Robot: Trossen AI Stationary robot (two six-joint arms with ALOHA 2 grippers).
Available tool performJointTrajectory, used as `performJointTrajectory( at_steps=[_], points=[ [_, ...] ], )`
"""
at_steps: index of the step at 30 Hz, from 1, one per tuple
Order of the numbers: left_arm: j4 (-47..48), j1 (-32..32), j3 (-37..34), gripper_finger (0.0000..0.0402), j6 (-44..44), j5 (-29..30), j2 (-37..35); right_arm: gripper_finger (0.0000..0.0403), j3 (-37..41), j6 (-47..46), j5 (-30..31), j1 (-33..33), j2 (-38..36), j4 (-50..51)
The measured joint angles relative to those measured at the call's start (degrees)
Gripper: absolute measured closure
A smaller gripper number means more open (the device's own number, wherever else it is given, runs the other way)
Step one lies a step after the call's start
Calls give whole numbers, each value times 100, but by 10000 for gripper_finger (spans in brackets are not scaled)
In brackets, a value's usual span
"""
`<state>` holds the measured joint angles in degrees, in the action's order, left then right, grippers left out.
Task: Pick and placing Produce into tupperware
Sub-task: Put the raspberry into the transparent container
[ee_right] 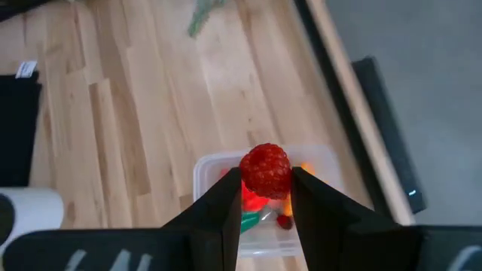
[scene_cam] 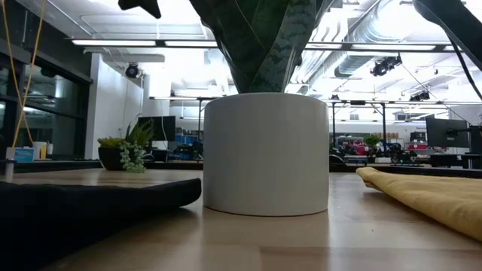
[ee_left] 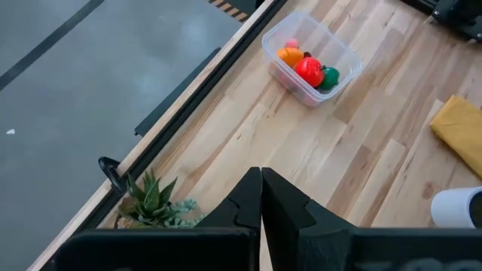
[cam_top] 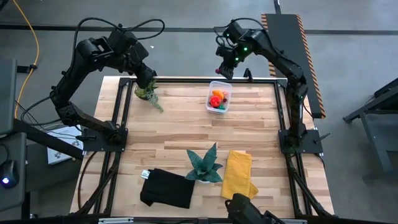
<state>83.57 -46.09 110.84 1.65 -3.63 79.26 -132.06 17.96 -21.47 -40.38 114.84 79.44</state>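
From overhead we see the whole table (cam_top: pixel 186 134); our low view sits close behind the white pot (scene_cam: pixel 265 154).

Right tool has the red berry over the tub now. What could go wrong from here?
1. The red berry, pinched between the right tool fingers above the tub, may bounce off the produce already heaped inside and roll out.
2. The tub sits near the table's far edge, so an escaped piece could drop off the table.
3. The left tool, shut, hangs by the small potted plant; it could knock it.
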Motion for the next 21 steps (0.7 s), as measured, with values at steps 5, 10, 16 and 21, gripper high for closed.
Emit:
performJointTrajectory(
  at_steps=[5,10,16,21],
  points=[
    [49,0,-1,401,-59,0,0,309,729,3,-232,32,10,-197],
    [46,0,-1,401,-61,1,0,309,1444,2,-234,125,-26,-479],
    [35,0,0,401,-66,1,0,309,2591,-302,-216,195,-594,-1649],
    [27,0,-1,401,-68,1,0,309,3675,-697,-151,186,-1253,-2640]
  ],
)
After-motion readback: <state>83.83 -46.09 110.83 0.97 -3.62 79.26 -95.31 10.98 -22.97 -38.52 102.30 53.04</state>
